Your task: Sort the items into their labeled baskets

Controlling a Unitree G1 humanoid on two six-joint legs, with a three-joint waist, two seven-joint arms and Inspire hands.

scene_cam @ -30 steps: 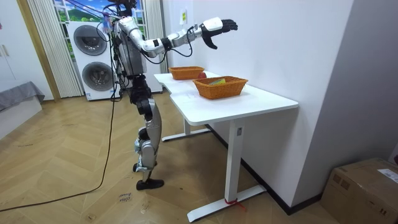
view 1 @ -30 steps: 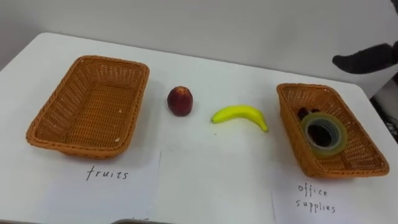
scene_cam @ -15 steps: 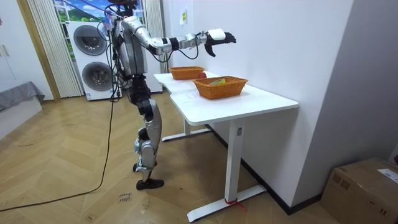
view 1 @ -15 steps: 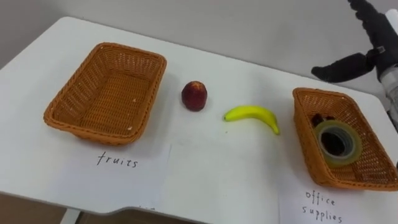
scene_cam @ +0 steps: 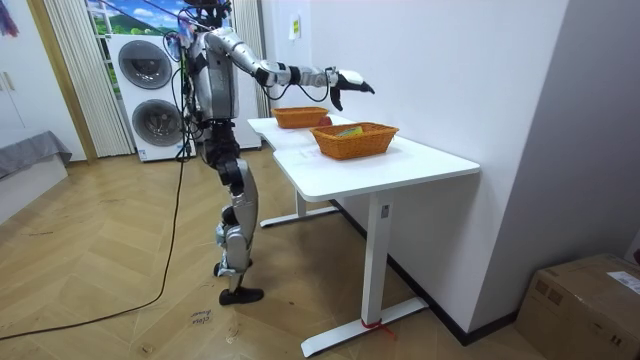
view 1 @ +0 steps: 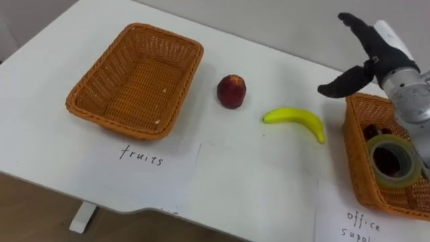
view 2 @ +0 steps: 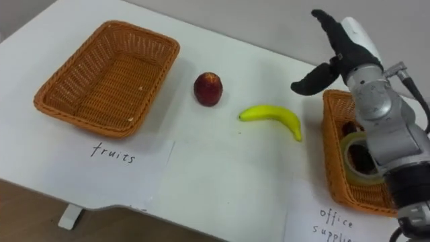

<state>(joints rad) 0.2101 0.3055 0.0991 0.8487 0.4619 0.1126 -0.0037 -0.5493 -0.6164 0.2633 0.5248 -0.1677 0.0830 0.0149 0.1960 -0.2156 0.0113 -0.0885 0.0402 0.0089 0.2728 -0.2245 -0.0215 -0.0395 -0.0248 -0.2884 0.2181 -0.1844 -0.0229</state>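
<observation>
The fingers [view 1: 358,28] of our right hand [view 1: 376,57] are straight and spread, thumb out, holding nothing. The hand hovers over the table [view 1: 269,185] by the far left corner of the supplies basket [view 1: 354,156], where the tape [view 1: 395,161] lies. The banana [view 1: 295,119] lies near that basket, the apple [view 1: 231,91] near the empty fruit basket [view 1: 91,89]: 2 fruits left. We judge the banana next: lower over its middle, close across its curve, lift clear.

Head eyes down on table [view 1: 269,188]; room camera afar.
</observation>
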